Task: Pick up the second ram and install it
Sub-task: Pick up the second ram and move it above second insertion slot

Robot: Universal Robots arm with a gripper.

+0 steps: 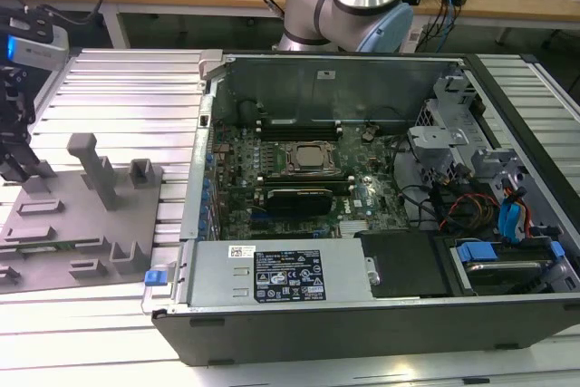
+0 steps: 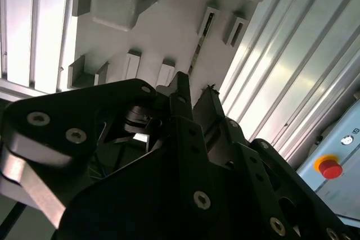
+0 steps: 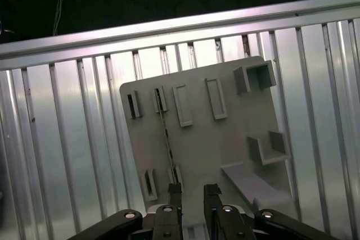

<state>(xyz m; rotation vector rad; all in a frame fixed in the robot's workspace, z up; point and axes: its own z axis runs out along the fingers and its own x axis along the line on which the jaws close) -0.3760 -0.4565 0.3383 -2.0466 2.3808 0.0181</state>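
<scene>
The second ram (image 3: 166,133) is a thin green stick standing on its long edge in a slotted holder on the grey fixture plate (image 3: 225,144). In the second wrist view the ram (image 2: 197,51) shows as a narrow strip between two holder blocks. My gripper (image 3: 193,194) hovers above the plate near one end of the ram, open, with nothing between its black fingers (image 3: 175,195). In the exterior view my gripper (image 1: 18,165) hangs over the plate (image 1: 82,233) at that view's far left.
The open computer case (image 1: 362,314) lies to the exterior view's right of the plate, with the processor socket (image 1: 306,158) and black memory slots (image 1: 299,124) on its motherboard. A tall grey post rises from the plate. A red stop button (image 2: 331,168) sits beyond the ribbed table.
</scene>
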